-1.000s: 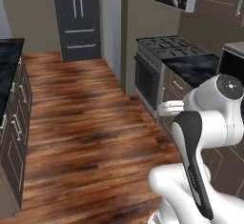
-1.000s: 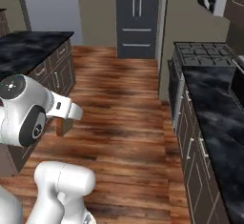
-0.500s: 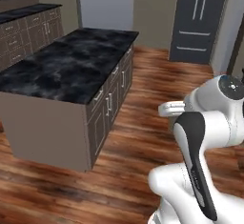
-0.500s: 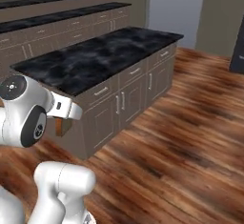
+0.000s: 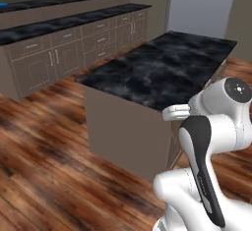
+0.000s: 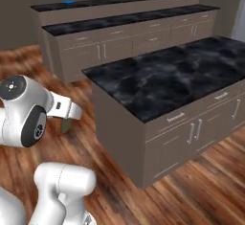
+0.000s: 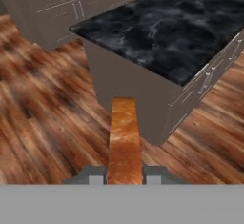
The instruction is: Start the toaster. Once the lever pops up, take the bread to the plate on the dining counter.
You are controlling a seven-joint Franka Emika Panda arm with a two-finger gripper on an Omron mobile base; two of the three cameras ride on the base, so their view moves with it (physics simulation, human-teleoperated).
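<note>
Hand view: two-finger gripper clamped on small orange-brown-crusted bread slice. Flat bright blue plate on far black-marble dining counter. Carry level; firm grip.

One bread slice, one blue plate, three dark-topped counters.

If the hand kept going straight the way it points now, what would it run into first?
Probably the beige end panel of the kitchen island, just under its black marble top. The bread held in the hand would touch first; depth is hard to judge.
</note>
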